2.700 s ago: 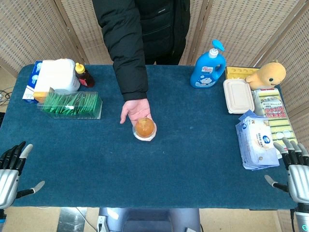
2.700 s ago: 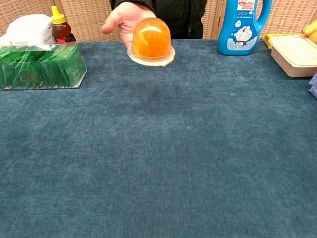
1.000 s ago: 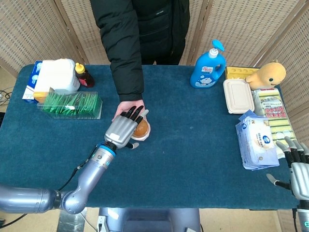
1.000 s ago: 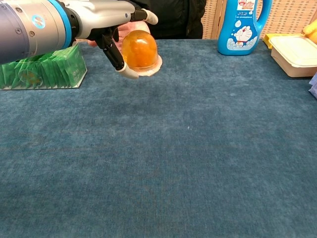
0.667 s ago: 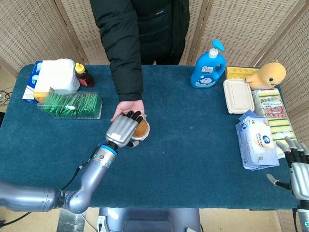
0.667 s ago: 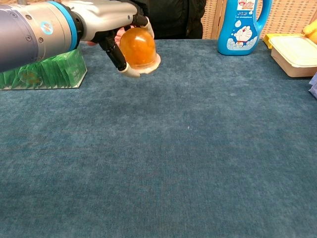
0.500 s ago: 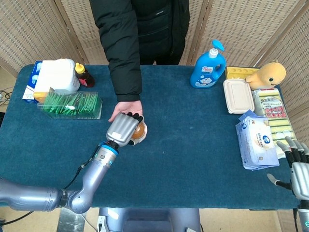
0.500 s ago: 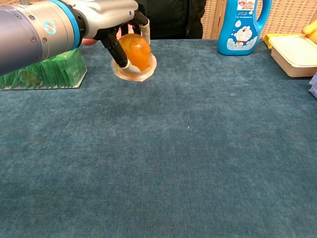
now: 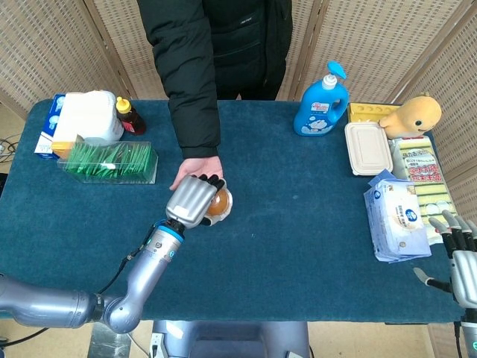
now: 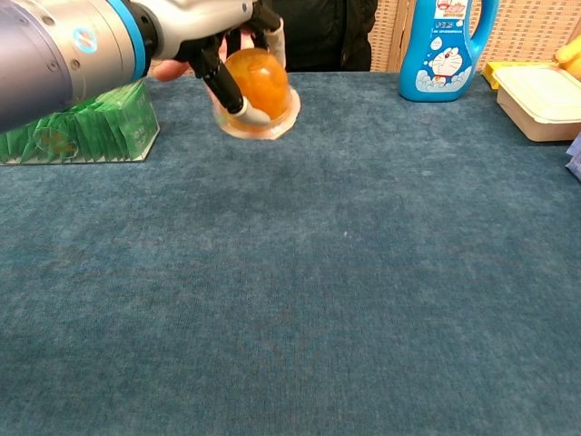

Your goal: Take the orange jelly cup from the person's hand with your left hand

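The orange jelly cup (image 9: 218,202) (image 10: 261,84) is a clear dome of orange jelly on a white rim, held above the blue table. My left hand (image 9: 191,201) (image 10: 195,23) wraps over it, with the thumb across its front and the fingers (image 10: 270,32) behind. The person's hand (image 9: 188,170) lies just behind and under mine, mostly hidden, still close to the cup. My right hand (image 9: 460,261) rests at the table's near right corner with fingers apart and holds nothing.
A clear box of green packets (image 9: 110,160) (image 10: 77,132) sits left of the cup. Behind it stand a white container (image 9: 89,115) and a small sauce bottle (image 9: 130,115). A blue detergent bottle (image 9: 321,101) (image 10: 449,45), lunch box (image 9: 367,148) and tissue pack (image 9: 396,216) are on the right.
My left arm reached from the near left corner to the cup and closed its fingers around it. The person's hand has shifted slightly left. The right hand stayed put.
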Robot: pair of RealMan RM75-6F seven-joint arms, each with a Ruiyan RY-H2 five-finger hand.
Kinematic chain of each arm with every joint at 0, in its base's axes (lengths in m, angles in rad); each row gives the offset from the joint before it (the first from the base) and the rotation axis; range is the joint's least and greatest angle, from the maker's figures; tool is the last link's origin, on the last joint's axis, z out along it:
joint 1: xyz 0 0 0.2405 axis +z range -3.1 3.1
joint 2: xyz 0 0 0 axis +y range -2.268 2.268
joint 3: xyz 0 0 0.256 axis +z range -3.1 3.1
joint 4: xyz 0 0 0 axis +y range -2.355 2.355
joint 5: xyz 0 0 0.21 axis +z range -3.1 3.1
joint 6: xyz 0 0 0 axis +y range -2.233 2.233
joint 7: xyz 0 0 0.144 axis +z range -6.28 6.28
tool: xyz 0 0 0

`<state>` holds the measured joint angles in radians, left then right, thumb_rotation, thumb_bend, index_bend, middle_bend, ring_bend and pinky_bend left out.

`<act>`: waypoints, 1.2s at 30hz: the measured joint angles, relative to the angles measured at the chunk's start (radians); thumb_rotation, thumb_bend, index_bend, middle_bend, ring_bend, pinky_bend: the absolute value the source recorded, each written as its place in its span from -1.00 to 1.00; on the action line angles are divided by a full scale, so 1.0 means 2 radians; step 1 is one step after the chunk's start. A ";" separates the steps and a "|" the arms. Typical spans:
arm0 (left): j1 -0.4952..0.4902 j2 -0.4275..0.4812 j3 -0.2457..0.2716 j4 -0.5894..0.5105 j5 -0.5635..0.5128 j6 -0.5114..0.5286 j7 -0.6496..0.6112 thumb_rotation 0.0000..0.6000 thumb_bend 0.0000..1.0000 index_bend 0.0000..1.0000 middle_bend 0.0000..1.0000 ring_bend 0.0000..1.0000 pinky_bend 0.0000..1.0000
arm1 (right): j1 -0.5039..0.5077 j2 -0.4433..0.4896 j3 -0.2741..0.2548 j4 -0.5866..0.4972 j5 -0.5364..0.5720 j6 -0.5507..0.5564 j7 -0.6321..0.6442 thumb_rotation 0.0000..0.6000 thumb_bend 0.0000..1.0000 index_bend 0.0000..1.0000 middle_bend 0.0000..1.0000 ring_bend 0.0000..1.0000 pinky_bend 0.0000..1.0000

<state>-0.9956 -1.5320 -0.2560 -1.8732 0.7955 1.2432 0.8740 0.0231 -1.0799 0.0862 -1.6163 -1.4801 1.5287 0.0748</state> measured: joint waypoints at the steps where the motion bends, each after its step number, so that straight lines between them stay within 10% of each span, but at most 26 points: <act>1: 0.001 0.003 0.000 -0.007 0.006 0.002 -0.001 1.00 -0.56 0.02 -0.02 -0.08 0.14 | 0.000 0.000 0.000 0.000 0.000 0.000 0.000 1.00 -0.67 -0.70 -0.91 -0.92 -1.00; 16: 0.068 0.074 0.073 -0.097 0.125 0.036 -0.045 1.00 -0.55 0.02 -0.02 -0.08 0.14 | 0.000 -0.001 -0.003 -0.003 -0.003 0.000 -0.003 1.00 -0.67 -0.70 -0.91 -0.92 -1.00; 29: 0.124 0.032 0.125 0.070 0.151 -0.017 -0.178 1.00 -0.56 0.00 -0.07 -0.19 0.05 | 0.002 -0.005 -0.004 -0.005 -0.003 -0.004 -0.014 1.00 -0.67 -0.70 -0.91 -0.92 -1.00; 36: 0.124 0.016 0.115 0.095 0.114 -0.068 -0.188 1.00 -0.69 -1.00 -1.00 -1.00 -0.49 | 0.002 -0.005 -0.003 -0.004 0.000 -0.006 -0.013 1.00 -0.67 -0.70 -0.91 -0.92 -1.00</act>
<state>-0.7480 -1.4996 -0.0256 -1.6824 1.0235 1.1078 0.4989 0.0276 -1.0893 0.0793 -1.6235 -1.4803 1.5164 0.0491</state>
